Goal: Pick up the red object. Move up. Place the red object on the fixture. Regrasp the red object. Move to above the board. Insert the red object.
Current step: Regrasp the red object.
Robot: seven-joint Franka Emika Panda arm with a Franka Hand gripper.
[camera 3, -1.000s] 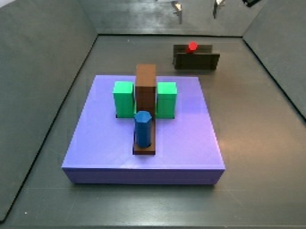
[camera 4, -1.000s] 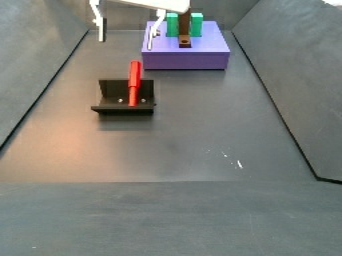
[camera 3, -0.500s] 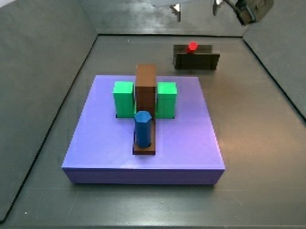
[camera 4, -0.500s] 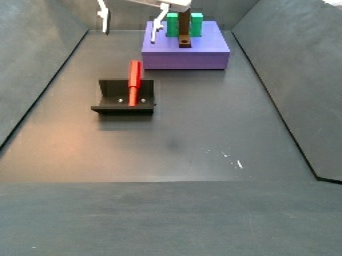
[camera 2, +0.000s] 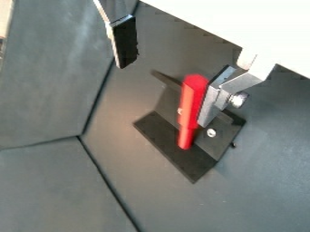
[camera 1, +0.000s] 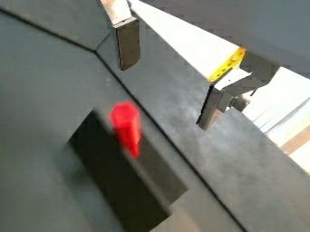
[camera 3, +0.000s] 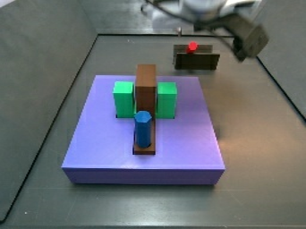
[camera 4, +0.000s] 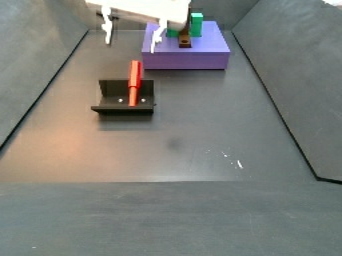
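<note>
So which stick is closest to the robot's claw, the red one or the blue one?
The red object, standing on the fixture under the open gripper. The blue peg sits on the board.

Beneath the tool point(camera 2: 169, 68), whose fingers point(camera 2: 122, 41) look like flat silver metal with matt dark pads, stands the red object point(camera 2: 188, 111), smooth like plastic. It sits on the matt dark fixture point(camera 2: 182, 154). Farther off, the board point(camera 3: 143, 148) has a smooth, matt lavender face. The floor point(camera 4: 187, 140) is dull dark grey.

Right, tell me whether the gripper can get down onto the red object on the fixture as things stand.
Probably yes. The gripper hangs open above the red object, which stands upright on the fixture with nothing between them.
</note>
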